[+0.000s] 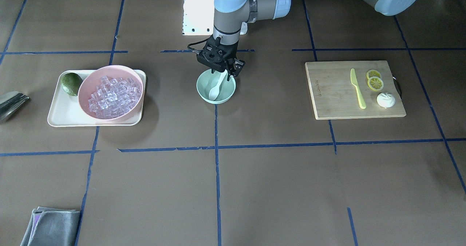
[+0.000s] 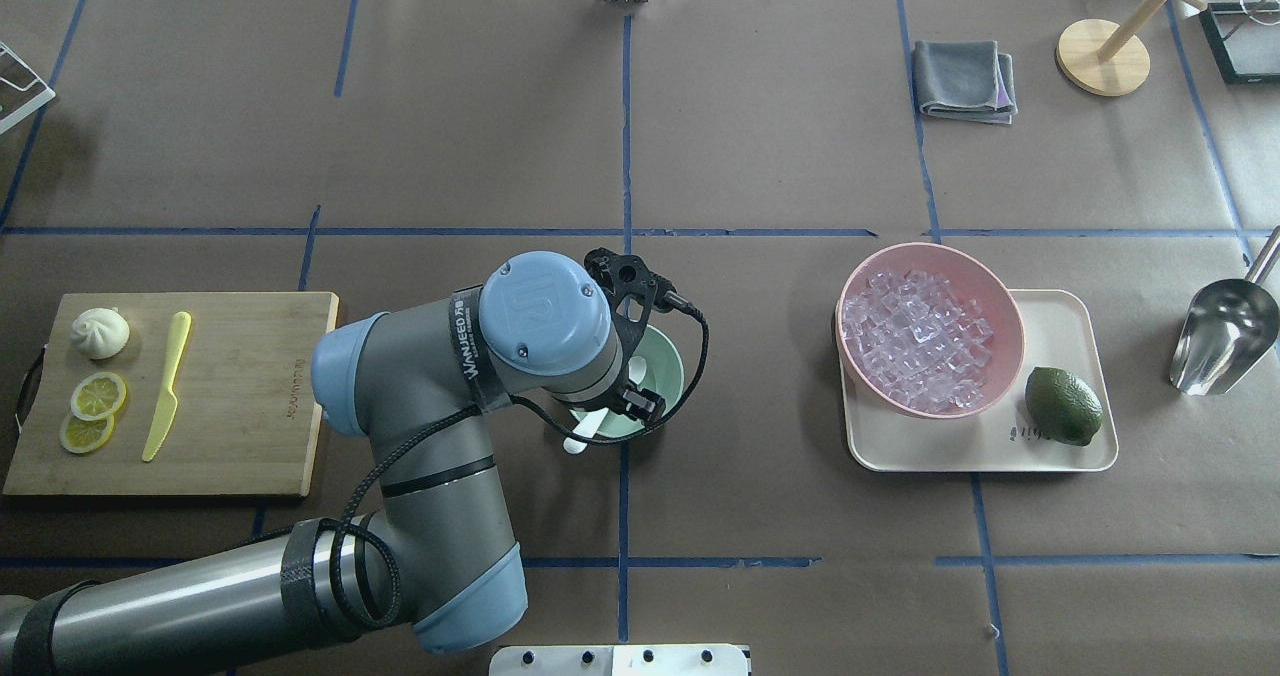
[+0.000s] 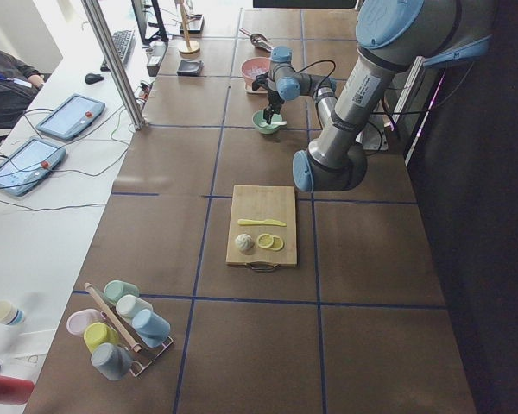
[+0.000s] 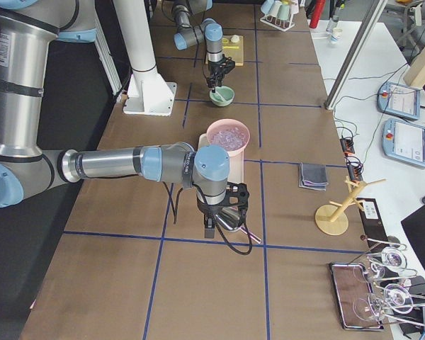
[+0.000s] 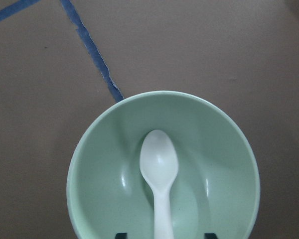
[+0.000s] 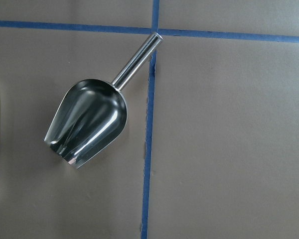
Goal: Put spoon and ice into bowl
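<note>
The white spoon lies in the mint-green bowl, its scoop end on the bottom and its handle leaning on the rim. My left gripper hovers just over the bowl's rim at the handle end, open. In the left wrist view the spoon lies free between the two dark fingertips, which stand well apart. The ice is heaped in the pink bowl. My right gripper hangs over a steel scoop. It is open.
The pink bowl and a lime sit on a cream tray. A cutting board holds a yellow-green knife, lemon slices and a bun. A grey cloth and a wooden stand are at the far side.
</note>
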